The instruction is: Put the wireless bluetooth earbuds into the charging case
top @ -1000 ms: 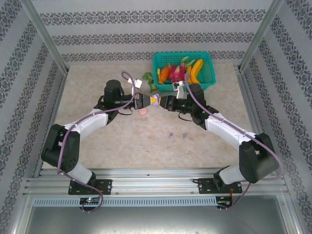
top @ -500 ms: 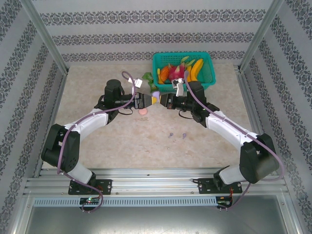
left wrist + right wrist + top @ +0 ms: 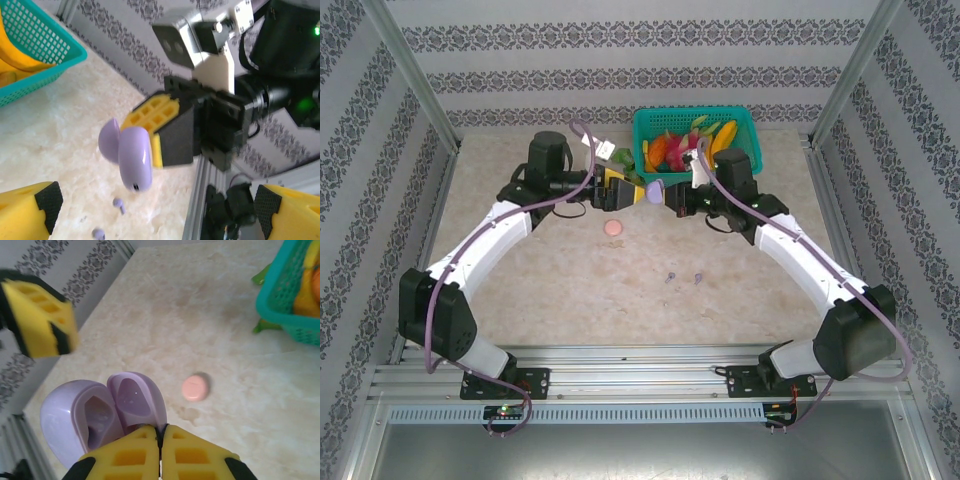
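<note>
Right fingers (image 3: pixel 125 457) pinching open purple case (image 3: pixel 95 415) aloft, left fingers (image 3: pixel 22 217) spread wide opposite, pink case (image 3: pixel 194 387) and two purple earbuds (image 3: pixel 670 278) on desk (image 3: pixel 580 290).

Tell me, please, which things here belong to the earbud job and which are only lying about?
For the job: purple charging case, open, held in the right claw; two purple earbuds on the table; pink round case, probably.
Lying about: teal basket; toy fruit inside it; green item beside the basket.
</note>
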`<state>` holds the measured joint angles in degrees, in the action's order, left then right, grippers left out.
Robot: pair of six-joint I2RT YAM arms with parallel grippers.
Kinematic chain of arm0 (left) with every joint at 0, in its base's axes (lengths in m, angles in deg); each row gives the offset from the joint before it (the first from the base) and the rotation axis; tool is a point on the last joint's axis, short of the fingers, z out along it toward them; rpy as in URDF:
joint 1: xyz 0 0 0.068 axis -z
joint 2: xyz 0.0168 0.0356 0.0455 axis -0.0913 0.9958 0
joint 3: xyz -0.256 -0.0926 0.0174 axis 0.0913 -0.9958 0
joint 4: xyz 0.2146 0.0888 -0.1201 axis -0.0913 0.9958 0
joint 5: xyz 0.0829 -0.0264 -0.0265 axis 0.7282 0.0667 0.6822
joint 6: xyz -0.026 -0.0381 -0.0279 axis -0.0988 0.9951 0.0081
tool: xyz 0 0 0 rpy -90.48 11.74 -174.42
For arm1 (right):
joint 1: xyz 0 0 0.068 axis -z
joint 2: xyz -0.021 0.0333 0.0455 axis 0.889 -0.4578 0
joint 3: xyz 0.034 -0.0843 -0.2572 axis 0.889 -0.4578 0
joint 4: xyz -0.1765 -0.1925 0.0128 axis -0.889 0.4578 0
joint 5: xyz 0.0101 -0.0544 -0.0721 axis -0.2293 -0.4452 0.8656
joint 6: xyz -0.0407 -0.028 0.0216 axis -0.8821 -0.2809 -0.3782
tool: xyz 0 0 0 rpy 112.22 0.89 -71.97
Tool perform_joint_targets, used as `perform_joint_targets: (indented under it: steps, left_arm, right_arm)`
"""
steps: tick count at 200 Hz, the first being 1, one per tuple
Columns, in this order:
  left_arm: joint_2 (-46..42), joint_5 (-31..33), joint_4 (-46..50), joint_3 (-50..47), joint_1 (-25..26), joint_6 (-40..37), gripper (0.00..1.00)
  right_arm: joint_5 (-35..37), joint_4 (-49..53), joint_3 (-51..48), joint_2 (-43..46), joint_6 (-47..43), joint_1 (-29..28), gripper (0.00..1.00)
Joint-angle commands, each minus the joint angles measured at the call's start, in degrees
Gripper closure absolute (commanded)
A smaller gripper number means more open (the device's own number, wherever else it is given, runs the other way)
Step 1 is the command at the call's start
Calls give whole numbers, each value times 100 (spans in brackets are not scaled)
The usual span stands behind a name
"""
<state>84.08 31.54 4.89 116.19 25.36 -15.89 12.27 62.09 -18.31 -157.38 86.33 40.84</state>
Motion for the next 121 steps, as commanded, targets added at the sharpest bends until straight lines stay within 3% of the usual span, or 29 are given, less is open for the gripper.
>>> perform_joint_targets:
  steps: [1, 57, 121]
  left_arm:
    - [271, -62, 1993, 733, -43, -1325, 0]
    - [1335, -317, 4474, 2381, -50, -2646, 1]
    - [1890, -358, 5019, 2595, -45, -2968, 11]
  right_arm:
    - [-70, 487, 312, 60, -981, 124, 92]
    - [-165, 1186, 624, -137, -2022, 30, 93]
    - [129, 1320, 492, -398, -2352, -454, 96]
